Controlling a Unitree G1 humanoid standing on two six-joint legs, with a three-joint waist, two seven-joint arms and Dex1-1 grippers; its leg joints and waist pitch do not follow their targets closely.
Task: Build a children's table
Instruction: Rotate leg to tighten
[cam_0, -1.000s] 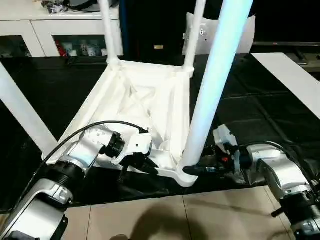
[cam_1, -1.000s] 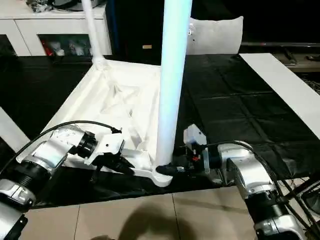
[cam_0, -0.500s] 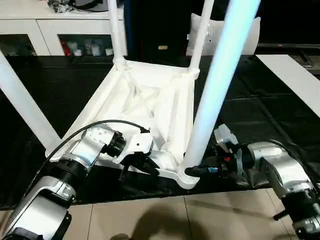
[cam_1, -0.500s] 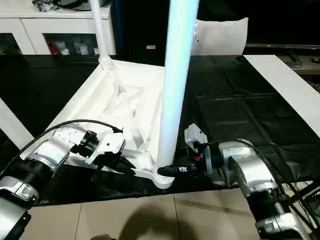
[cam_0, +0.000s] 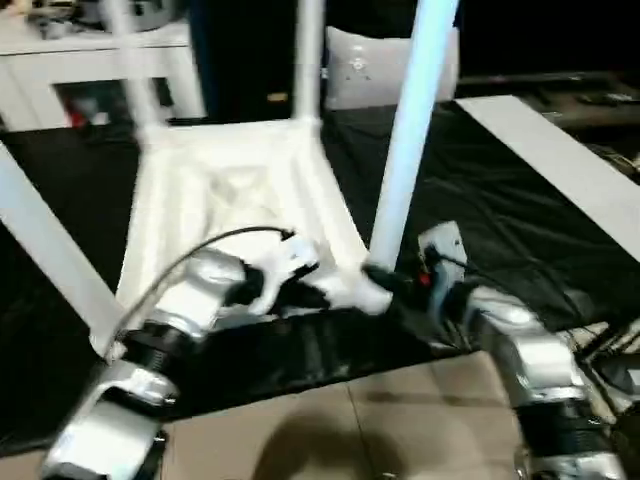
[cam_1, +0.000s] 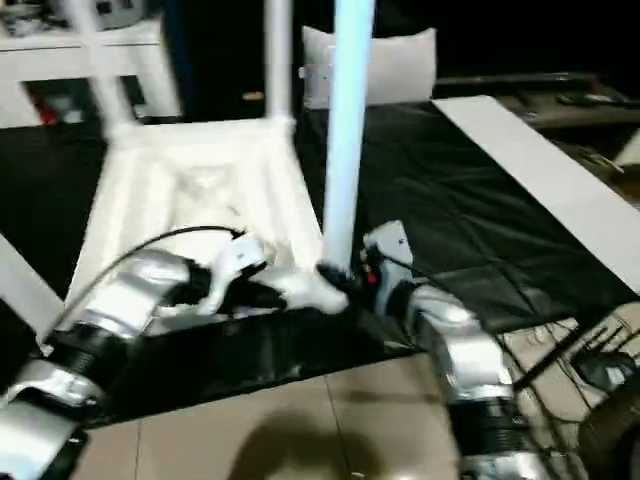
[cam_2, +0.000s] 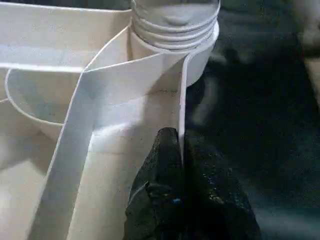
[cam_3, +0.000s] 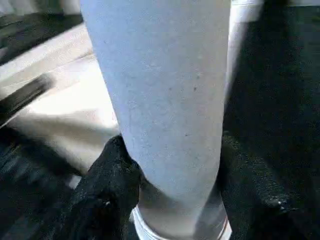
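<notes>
The all-white plastic children's table (cam_0: 230, 185) lies upside down on black sheeting (cam_0: 500, 210), left gripper (cam_2: 181, 150) apparently pinched tight on its rim, right gripper (cam_3: 170, 165) clasping the near tapered leg (cam_0: 410, 130)

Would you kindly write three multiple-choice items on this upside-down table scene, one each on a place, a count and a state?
1. Where on the near leg does the right gripper hold?
A. at its base, by the socket
B. halfway up
C. at its free end

2. How many legs stand in the table top?
A. two
B. three
C. four

3. How is the left gripper?
A. wide open
B. shut on the table top's thin edge wall
C. shut on a leg

Answers: 1 A, its fingers flank the leg just above the socket. 2 C, a leg rises from each corner. 3 B, both fingers pinch the upright wall.
</notes>
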